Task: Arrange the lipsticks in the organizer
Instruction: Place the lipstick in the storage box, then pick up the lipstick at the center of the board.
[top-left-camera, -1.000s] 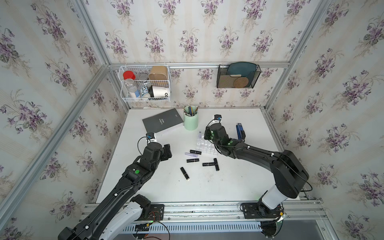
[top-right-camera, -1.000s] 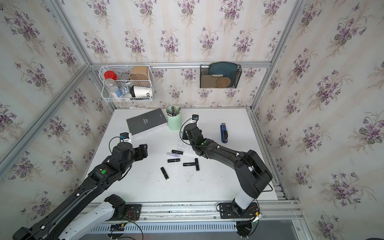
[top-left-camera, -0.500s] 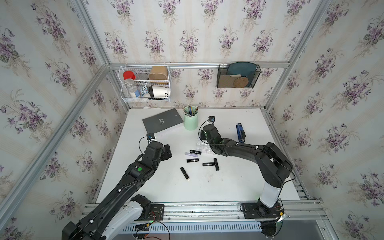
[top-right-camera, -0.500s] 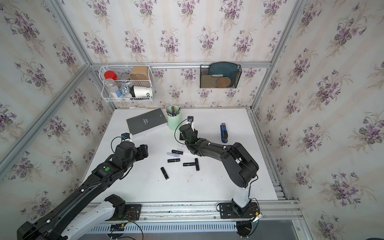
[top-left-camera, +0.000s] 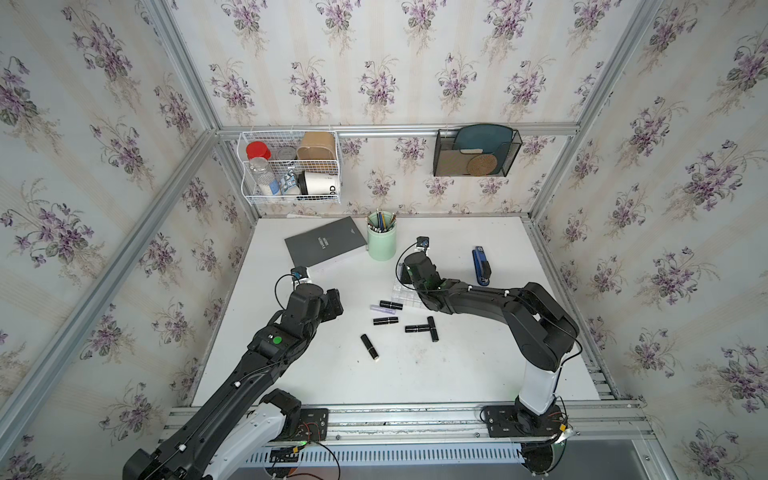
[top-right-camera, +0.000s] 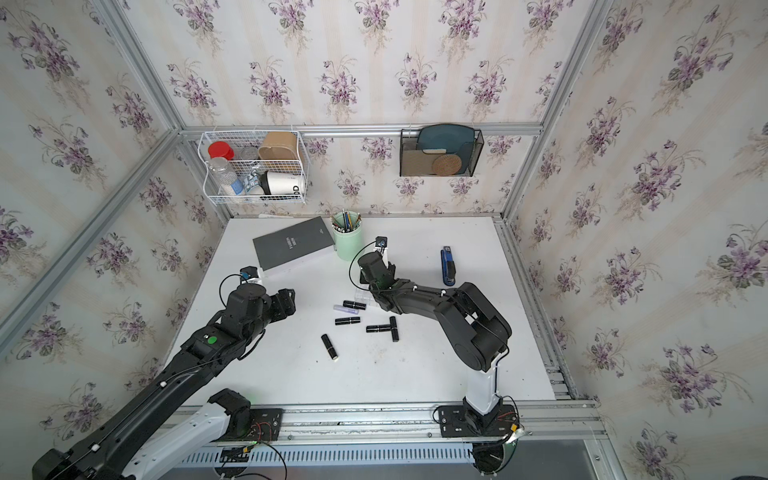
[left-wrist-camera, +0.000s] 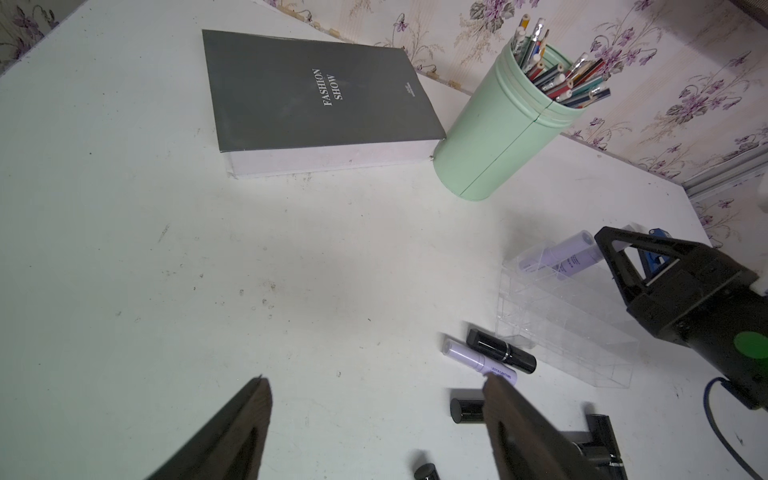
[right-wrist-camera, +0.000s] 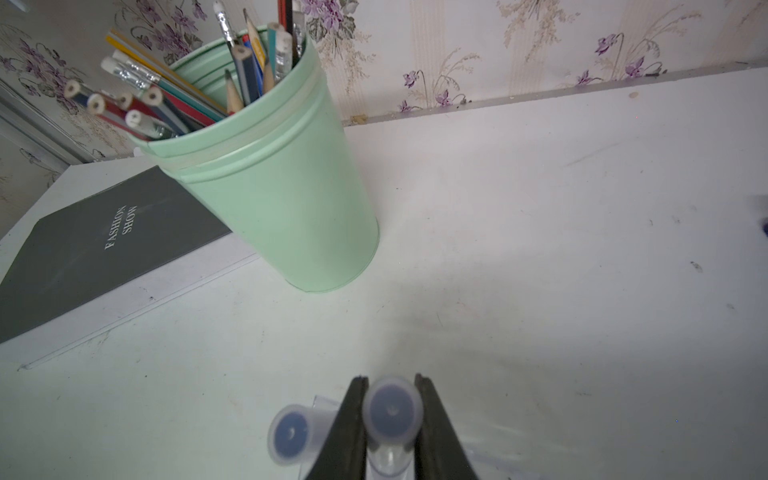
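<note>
My right gripper (right-wrist-camera: 390, 378) is shut on a pale lilac lipstick (right-wrist-camera: 392, 409), seen end-on between the jaws. It holds the tube over the clear organizer (top-left-camera: 405, 294). A second lilac lipstick (right-wrist-camera: 291, 434) stands tilted in a cell beside it. Several black lipsticks (top-left-camera: 385, 321) and one lilac lipstick (top-left-camera: 381, 308) lie loose on the table in front of the organizer. My left gripper (left-wrist-camera: 376, 380) is open and holds nothing. It hangs over bare table just left of the loose tubes. In both top views the right gripper (top-right-camera: 366, 276) covers the far cells.
A mint-green pen cup (top-left-camera: 381, 243) full of pencils stands just behind the organizer. A grey book (top-left-camera: 326, 245) lies to its left. A blue stapler (top-left-camera: 481, 266) lies at the right. A white wire basket (top-left-camera: 291, 166) and a black mesh rack (top-left-camera: 476, 153) hang on the back wall.
My right gripper has come down over the organizer, with the lilac lipstick still in it. The left arm has hardly moved.
</note>
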